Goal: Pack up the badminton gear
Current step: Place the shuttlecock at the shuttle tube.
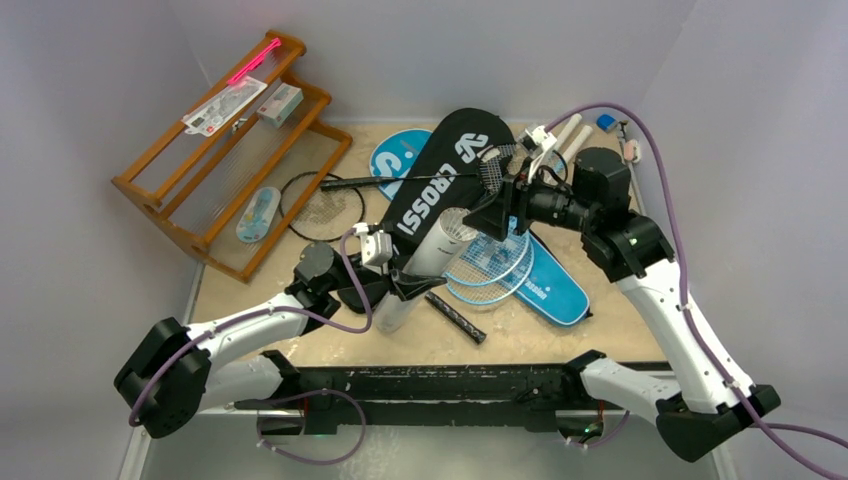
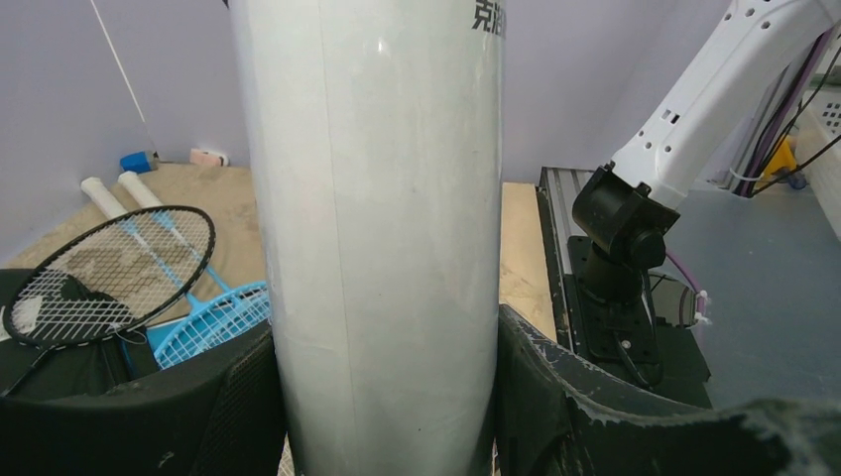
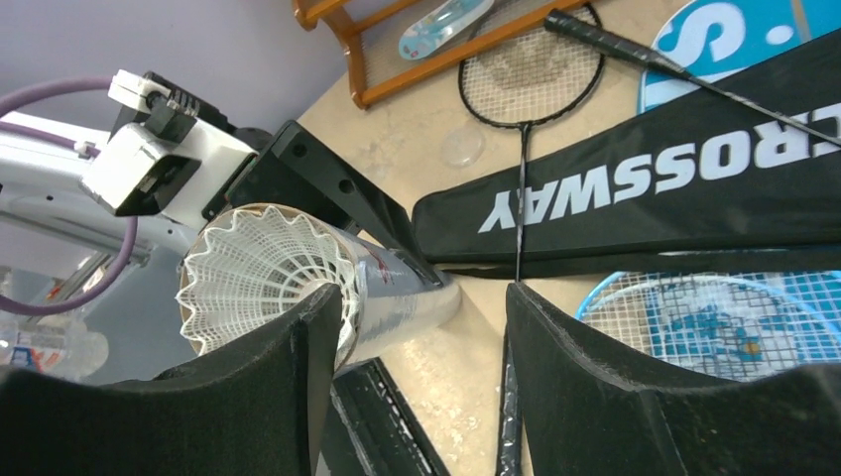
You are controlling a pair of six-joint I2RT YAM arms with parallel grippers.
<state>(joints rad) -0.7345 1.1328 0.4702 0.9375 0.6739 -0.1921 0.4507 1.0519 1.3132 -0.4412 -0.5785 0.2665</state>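
My left gripper (image 1: 405, 285) is shut on the long white tube (image 1: 432, 252) and holds it tilted, its open end up toward the right gripper; in the left wrist view the tube (image 2: 377, 198) fills the gap between the fingers (image 2: 555, 397). A white shuttlecock (image 3: 253, 273) sits in the tube's mouth. My right gripper (image 1: 500, 215) is open and empty just above that mouth, its left finger (image 3: 278, 377) at the shuttlecock's rim. The black "CROSSWAY" cover (image 1: 440, 175) lies behind, on the blue cover (image 1: 555, 290). Light-blue rackets (image 1: 490, 265) and black rackets (image 1: 322, 205) lie around it.
A wooden rack (image 1: 220, 150) with small packaged items and a pink stick (image 1: 252, 62) stands at the back left. White racket handles (image 1: 565, 135) and small items lie at the back right. A black rail (image 1: 450, 385) runs along the near edge.
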